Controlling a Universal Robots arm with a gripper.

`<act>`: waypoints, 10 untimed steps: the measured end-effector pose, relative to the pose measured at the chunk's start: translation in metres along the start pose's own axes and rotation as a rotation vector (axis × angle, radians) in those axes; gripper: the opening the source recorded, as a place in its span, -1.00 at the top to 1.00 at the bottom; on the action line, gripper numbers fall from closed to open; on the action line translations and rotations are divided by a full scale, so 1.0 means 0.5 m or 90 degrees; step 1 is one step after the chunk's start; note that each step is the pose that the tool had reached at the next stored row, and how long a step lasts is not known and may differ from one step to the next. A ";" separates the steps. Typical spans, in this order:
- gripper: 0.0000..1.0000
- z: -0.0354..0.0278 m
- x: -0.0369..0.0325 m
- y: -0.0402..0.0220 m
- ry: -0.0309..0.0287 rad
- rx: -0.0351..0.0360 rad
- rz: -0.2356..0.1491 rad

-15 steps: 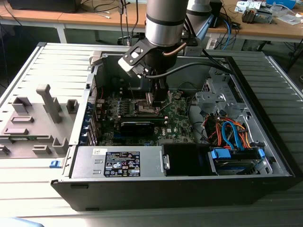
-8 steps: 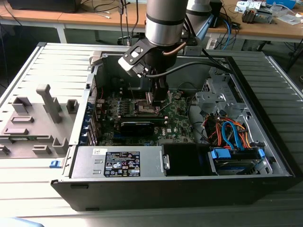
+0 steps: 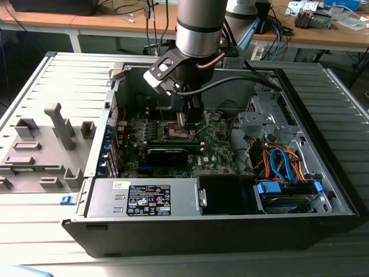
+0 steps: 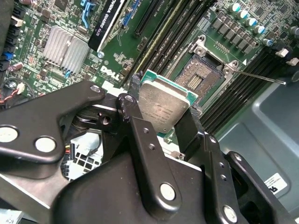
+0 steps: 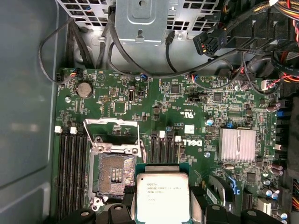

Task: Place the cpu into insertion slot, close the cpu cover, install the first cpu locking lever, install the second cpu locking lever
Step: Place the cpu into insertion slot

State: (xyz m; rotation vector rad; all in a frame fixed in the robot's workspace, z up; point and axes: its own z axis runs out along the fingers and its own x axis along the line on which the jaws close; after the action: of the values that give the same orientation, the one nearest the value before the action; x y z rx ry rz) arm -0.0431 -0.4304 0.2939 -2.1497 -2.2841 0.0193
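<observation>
gripper (image 4: 163, 110) clamped on the cpu (image 5: 162, 198) by its edges. cpu hangs near the insertion slot (image 5: 114, 175), not seated. cpu cover (image 5: 112, 131) stands open.

The arm (image 3: 199, 26) hangs almost straight down, its last silver-grey cylinder upright and the wrist pointing downward. A black camera block (image 3: 164, 72) juts from the wrist toward the exterior view's left. Below it, the slim black gripper (image 3: 190, 118) points down. In the second wrist view its two black fingers (image 4: 135, 123) stand on opposite sides of the cpu (image 4: 163, 100) and clamp its edges, with the chip held between them. The bolted black linkage bars (image 4: 46, 135) behind the fingers spread wide toward the camera.
</observation>
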 end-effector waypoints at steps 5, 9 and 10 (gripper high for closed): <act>-0.09 0.000 0.000 -0.003 0.0000 0.0000 0.000; -0.09 0.001 0.001 -0.005 0.0000 0.0000 0.000; -0.09 0.001 0.001 -0.005 0.0000 0.0000 0.000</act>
State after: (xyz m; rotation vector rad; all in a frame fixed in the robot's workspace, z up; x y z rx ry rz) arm -0.0456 -0.4302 0.2936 -2.1497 -2.2842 0.0193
